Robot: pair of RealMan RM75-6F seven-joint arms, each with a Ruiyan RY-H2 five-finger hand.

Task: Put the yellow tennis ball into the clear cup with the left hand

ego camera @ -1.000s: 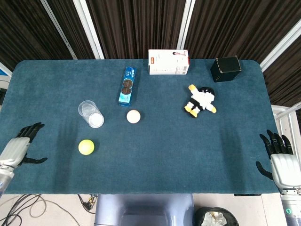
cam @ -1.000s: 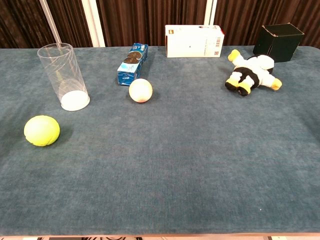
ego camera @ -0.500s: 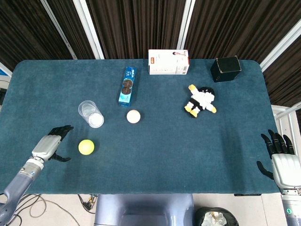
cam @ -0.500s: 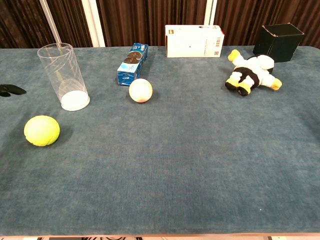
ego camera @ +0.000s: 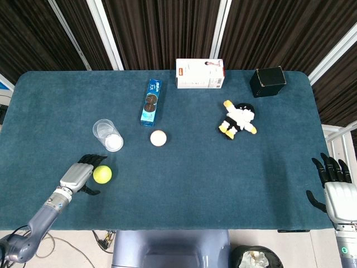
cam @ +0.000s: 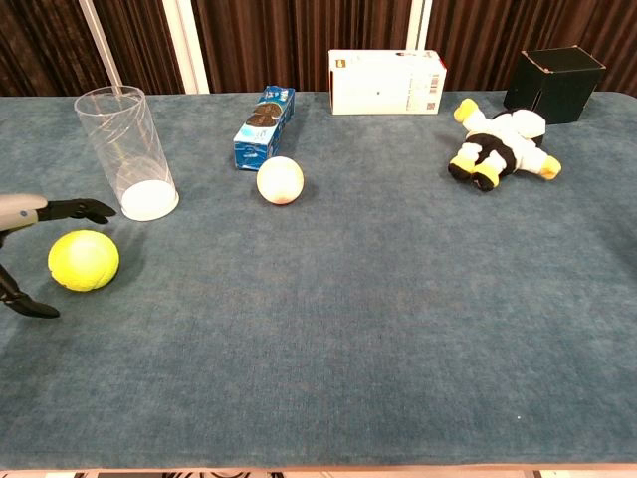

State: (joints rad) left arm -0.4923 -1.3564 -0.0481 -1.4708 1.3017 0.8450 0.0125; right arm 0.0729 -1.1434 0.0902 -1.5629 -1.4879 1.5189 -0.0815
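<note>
The worktop (ego camera: 223, 178) is covered with a dark blue-green cloth, and behind it hang dark brown curtains (ego camera: 162, 28) with white posts between them. At the far edge stand a white carton (ego camera: 199, 73) and a black box (ego camera: 268, 82). A blue cookie pack (ego camera: 151, 101), a pale ball (ego camera: 158, 138) and a small plush toy (ego camera: 238, 119) lie nearer the middle.

The yellow tennis ball (ego camera: 102, 174) lies on the cloth near the front left, close to the clear cup (ego camera: 107, 134), which stands upright just behind it (the two are apart, not touching). The left robot hand (ego camera: 79, 175) is just beside the ball on its left, fingers spread, with the thumb in front of the ball and the other fingers behind it; I cannot tell if any fingertip touches it. The right robot hand (ego camera: 333, 187) is at the front right corner, fingers spread, holding nothing.
</note>
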